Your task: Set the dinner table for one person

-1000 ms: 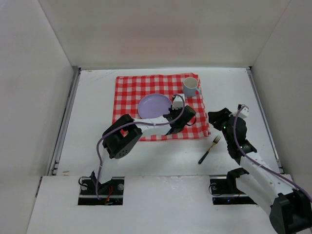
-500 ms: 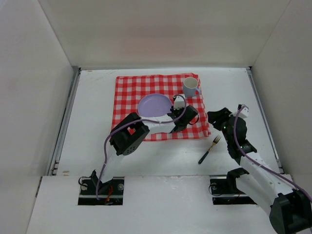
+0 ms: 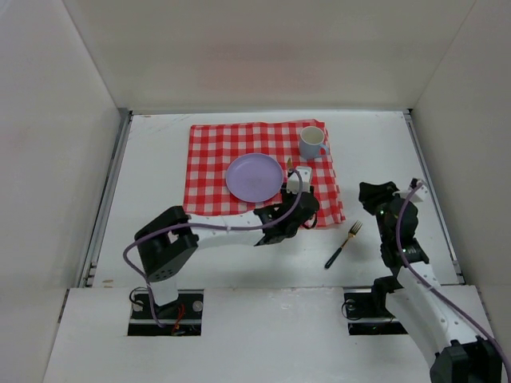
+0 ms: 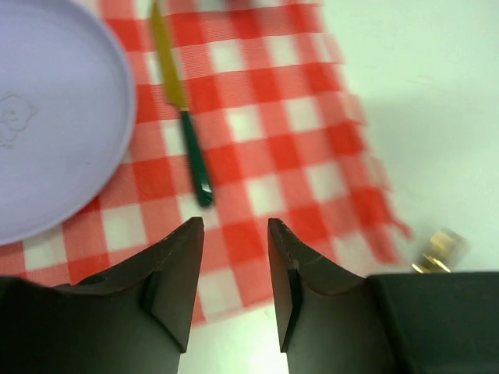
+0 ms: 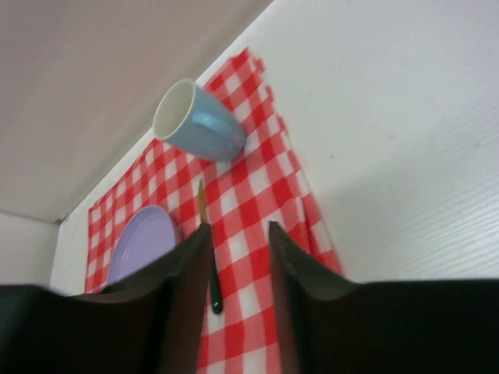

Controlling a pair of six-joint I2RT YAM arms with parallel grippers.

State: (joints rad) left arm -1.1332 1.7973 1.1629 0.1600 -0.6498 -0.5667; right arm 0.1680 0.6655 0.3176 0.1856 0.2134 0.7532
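The white dinner table (image 3: pixel 152 183) bears a red-and-white checked cloth (image 3: pixel 215 152). On the cloth lie a lilac plate (image 3: pixel 254 177), a blue mug (image 3: pixel 312 142) at the far right corner, and a knife (image 4: pixel 183 125) with a yellow blade and green handle just right of the plate. A gold fork (image 3: pixel 343 243) with a dark handle lies on the bare table right of the cloth. My left gripper (image 3: pixel 297 209) is open and empty over the cloth's near edge, short of the knife handle. My right gripper (image 3: pixel 375 193) is open and empty, right of the cloth.
Thin metal rails (image 3: pixel 108 191) run along the table's side edges, with white walls behind and beside. The cloth's fringed right corner (image 4: pixel 382 210) lies close to the fork tines (image 4: pixel 440 249). The mug (image 5: pixel 199 123) and knife (image 5: pixel 209 257) show in the right wrist view.
My left gripper has drawn back from beside the plate toward the cloth's near edge, and the knife now lies uncovered. My right gripper has moved right, away from the cloth.
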